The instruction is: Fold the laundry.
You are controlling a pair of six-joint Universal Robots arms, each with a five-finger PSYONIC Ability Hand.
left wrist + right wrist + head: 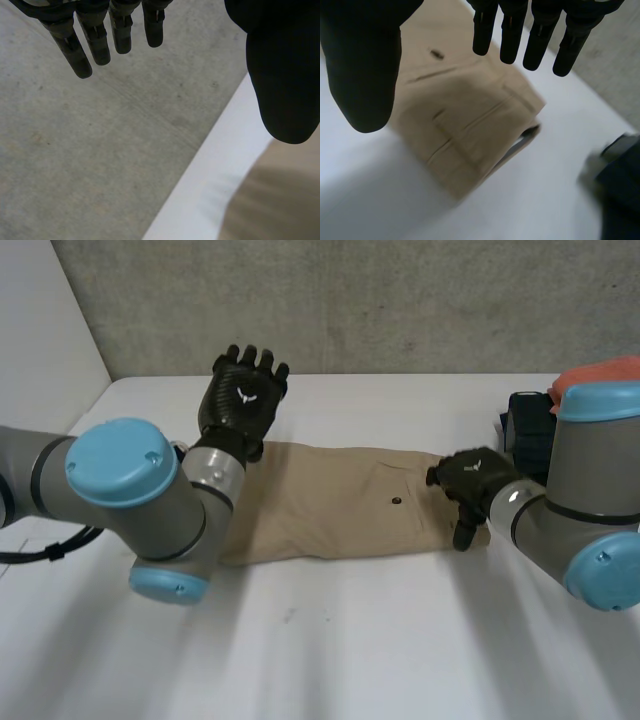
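Left hand is hanging raised over the far side of the counter, above the far edge of the tan trousers near their leg end. Its fingers are stretching out straight and spread, well apart from the thumb, and they are holding nothing. In the left wrist view they are pointing toward the grey concrete wall, with the counter's white edge and a bit of tan cloth showing beneath the thumb.

Right hand is hovering over the waist end of the trousers, palm down. Its fingers are also lying straight and parted from the thumb, gripping nothing. Whether a fingertip is touching the cloth at the near corner I cannot tell.

The trousers are lying folded lengthwise across the middle of the counter, flat, with the waistband toward the right arm. A small dark button is sitting on the upper layer beside a pocket seam. Just beyond the right hand, a dark folded garment is resting near the counter's edge, and an orange cloth is lying on top of it.

Each hand is carrying a small white mark on its back, too small to read as letters.
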